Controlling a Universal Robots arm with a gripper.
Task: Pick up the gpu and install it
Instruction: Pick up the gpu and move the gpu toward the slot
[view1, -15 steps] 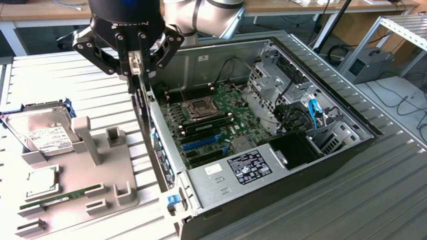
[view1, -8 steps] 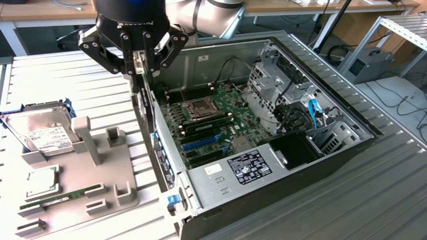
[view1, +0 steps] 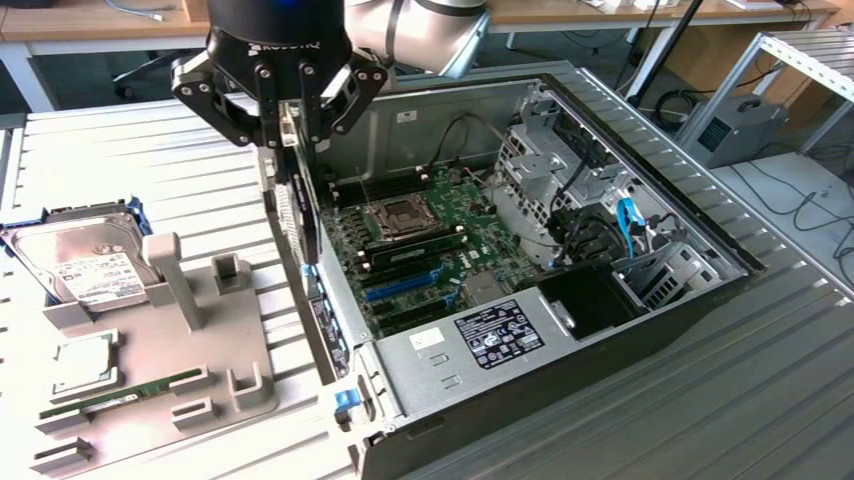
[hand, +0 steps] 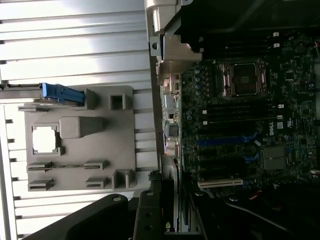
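The gripper (view1: 291, 128) reads ROBOTIQ, and the motherboard (hand: 240, 120) has DELL printed on it. The case sticker (view1: 497, 335) print's too tiny to read.

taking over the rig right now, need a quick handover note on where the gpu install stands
End effector: shut on the gpu, which hangs edge-on below it.
Where: the gpu is in the air over the edge of the open computer case on the exterior view's left, next to the motherboard. The grey parts holder sits outside the case, further to that view's left.
Done: the gpu is picked up and at the case.
Left: the gpu is not yet seated in a motherboard slot.
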